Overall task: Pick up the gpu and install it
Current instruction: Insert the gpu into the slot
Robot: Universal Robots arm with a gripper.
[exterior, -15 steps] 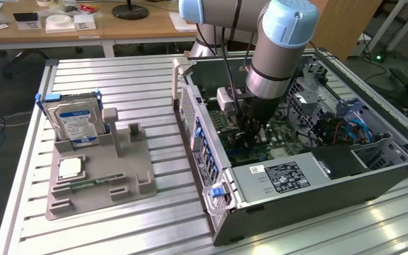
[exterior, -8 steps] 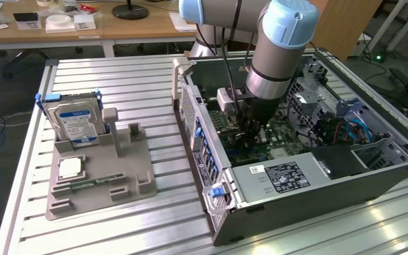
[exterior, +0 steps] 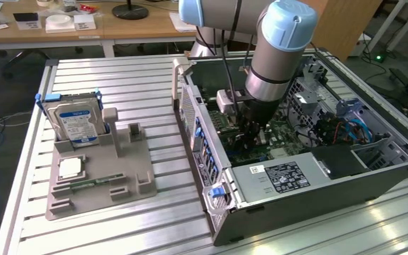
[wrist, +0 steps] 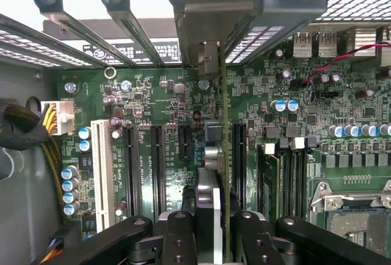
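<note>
The claw (wrist: 211, 231) grips the gpu (wrist: 223, 155) edge-on inside the computer case (exterior: 317, 186), just above the motherboard (wrist: 165, 94) (install step), which calls for aligning with a slot.

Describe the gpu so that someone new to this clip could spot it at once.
Look inside the open computer case, above its green motherboard. The gpu is the thin card seen edge-on, clamped in the gripper, its metal bracket at the rear slots; the neighbouring black slots stand empty.
</note>
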